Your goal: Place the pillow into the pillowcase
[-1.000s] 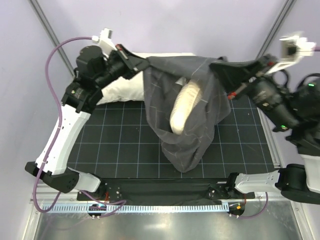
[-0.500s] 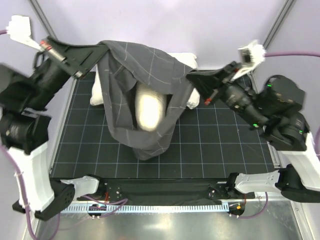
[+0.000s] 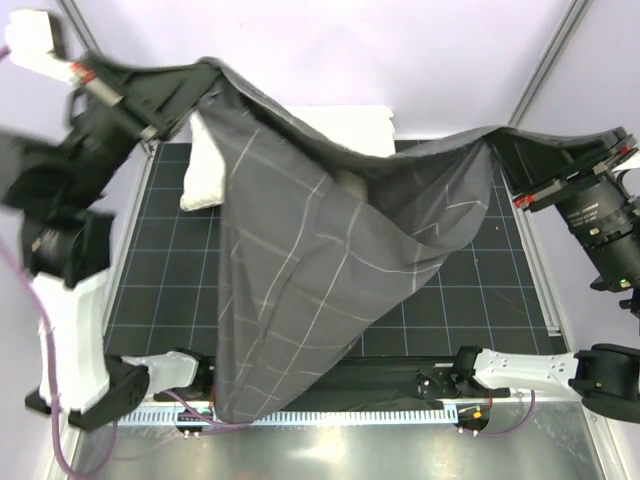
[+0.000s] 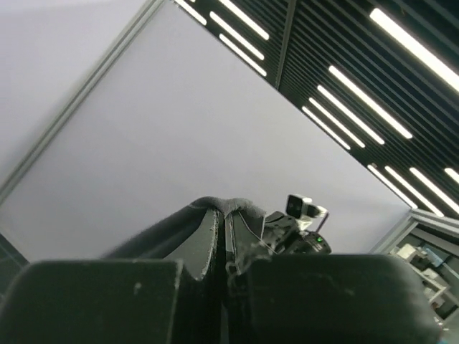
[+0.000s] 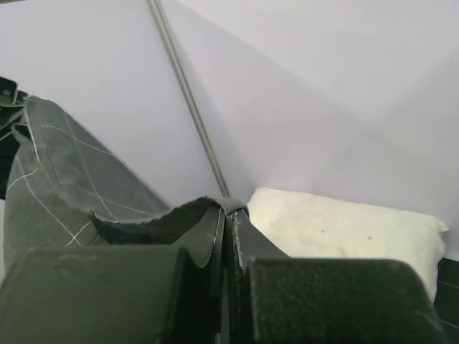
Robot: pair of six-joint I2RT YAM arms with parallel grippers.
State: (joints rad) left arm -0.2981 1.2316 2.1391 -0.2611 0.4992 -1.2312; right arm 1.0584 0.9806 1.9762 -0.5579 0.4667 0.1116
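Top external shows you both arms raised and spread wide, with the pillowcase [image 3: 320, 260] strung between them like a slack sheet. The left gripper [image 3: 190, 80] is clamped on one upper corner at the far left. The right gripper [image 3: 505, 150] is clamped on the other at the right. I judge they hold it this high and this far apart so that whatever is inside slides down to the hanging end, which droops toward the near edge over the black grid mat [image 3: 480, 290]. You can barely see the pillow: only a small patch of cream shows. It is inside the case, though the cloth gives no sure outline of it. The plain white pillow [image 3: 350, 125] lies at the back of the mat, partly covered by the fabric. The left arm is blurred.

Left wrist view confirms the pinch. The jaws are pressed together on a thin fold of dark fabric that pokes up between them. This camera looks up at the wall and the ceiling lights [image 4: 373, 79], so you get only a bit of the mat and nothing of the pillow here.

Right wrist view shows its jaws closed tight on the hem. Grid cloth trails off to the left, the white pillow lies beyond at the right, and a frame post [image 5: 190, 93] rises behind. The case's mouth and inside are only partly in sight, so you cannot confirm the pillow is fully in.
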